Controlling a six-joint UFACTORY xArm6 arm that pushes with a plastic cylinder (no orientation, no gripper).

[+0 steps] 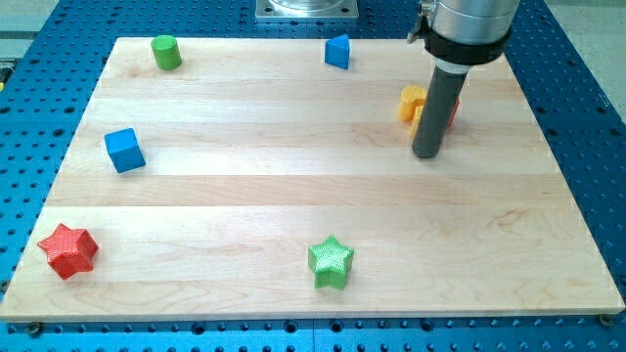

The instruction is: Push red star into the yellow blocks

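The red star (pixel 67 250) lies near the board's bottom left corner. The yellow blocks (pixel 412 102) sit at the upper right, close together and partly hidden behind my rod. My tip (pixel 426 154) rests on the board just below the yellow blocks, far to the right of the red star. A small red block (pixel 454 110) shows at the rod's right side, next to the yellow blocks; its shape is hidden.
A green star (pixel 331 261) lies at the bottom centre. A blue cube (pixel 124 150) is at the left. A green cylinder (pixel 165 51) is at the top left and a blue block (pixel 337 51) at the top centre. The wooden board (pixel 293 196) lies on a blue perforated table.
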